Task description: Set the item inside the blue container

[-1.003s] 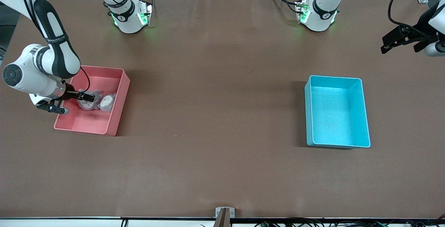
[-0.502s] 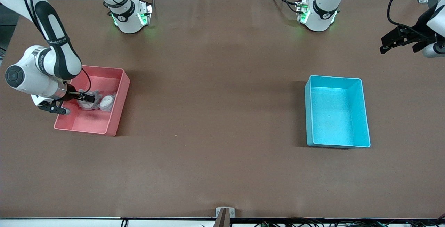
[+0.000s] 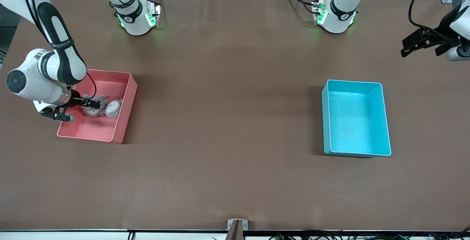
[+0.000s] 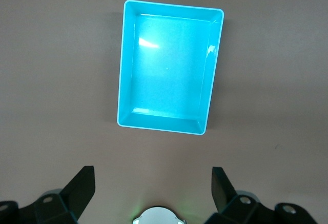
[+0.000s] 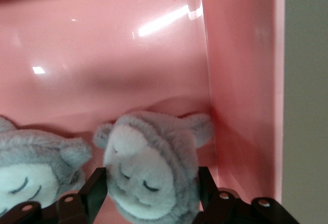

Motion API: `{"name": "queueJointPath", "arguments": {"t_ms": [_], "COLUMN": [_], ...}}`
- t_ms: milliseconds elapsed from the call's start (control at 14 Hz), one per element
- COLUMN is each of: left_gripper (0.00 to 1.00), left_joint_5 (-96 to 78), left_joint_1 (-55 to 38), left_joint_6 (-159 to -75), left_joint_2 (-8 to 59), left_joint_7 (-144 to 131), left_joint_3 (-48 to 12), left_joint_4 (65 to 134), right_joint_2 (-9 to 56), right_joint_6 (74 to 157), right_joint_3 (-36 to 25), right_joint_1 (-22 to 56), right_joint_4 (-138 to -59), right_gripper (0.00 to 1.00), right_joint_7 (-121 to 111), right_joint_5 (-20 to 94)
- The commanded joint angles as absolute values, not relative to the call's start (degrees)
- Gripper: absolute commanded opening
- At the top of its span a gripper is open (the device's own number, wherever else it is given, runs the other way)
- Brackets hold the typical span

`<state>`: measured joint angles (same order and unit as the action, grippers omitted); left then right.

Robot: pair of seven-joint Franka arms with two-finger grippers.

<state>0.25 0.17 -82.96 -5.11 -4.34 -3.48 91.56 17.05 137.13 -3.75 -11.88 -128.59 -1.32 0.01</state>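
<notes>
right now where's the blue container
In the front view the blue container sits empty on the table toward the left arm's end, below the waiting left gripper.

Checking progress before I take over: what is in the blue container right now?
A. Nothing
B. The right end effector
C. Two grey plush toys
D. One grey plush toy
A: the blue container shows only its bare floor in the front and left wrist views, while both grey plush toys lie in the pink bin, where the right end effector straddles one of them.
</notes>
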Motion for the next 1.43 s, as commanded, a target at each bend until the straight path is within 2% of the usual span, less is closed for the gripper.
{"name": "queueJointPath", "arguments": {"t_ms": [0,430,573,717,788,1218,1362], "left_gripper": [1.00,1.00,1.00,1.00,1.00,1.00,1.00], "left_joint_5": [0.09,-0.53,-0.61,-1.32,-1.23,-1.32,-1.32], "left_joint_1": [0.53,0.00,-0.35,-0.44,-0.44,-0.61,-0.70], "left_joint_6": [-83.32,-84.28,-86.04,-87.97,-88.76,-95.52,-97.73], "left_joint_2": [-5.98,-5.72,-4.06,-1.94,-0.80,4.82,6.15], "left_joint_7": [-3.69,-3.69,-3.95,-5.18,-5.36,-7.29,-8.00], "left_joint_3": [-3.52,-3.95,-5.53,-9.47,-11.67,-15.38,-15.82], "left_joint_4": [92.11,92.11,92.20,92.11,92.20,91.67,91.76], "right_joint_2": [17.40,17.40,17.40,17.32,17.31,17.14,16.27], "right_joint_6": [137.20,137.20,137.11,137.02,137.02,136.85,132.66], "right_joint_3": [-3.08,-3.08,-3.08,-2.99,-3.08,-3.08,-3.08], "right_joint_1": [-12.74,-12.74,-12.74,-12.66,-12.66,-12.83,-12.66], "right_joint_4": [-128.41,-128.41,-128.41,-128.32,-128.32,-127.80,-125.35], "right_gripper": [0.71,0.46,0.31,0.14,0.08,0.01,0.00], "right_joint_7": [-1.05,-1.05,-1.05,-1.05,-1.05,-1.49,-1.76], "right_joint_5": [0.70,0.70,0.70,0.70,0.70,0.70,0.62]}}
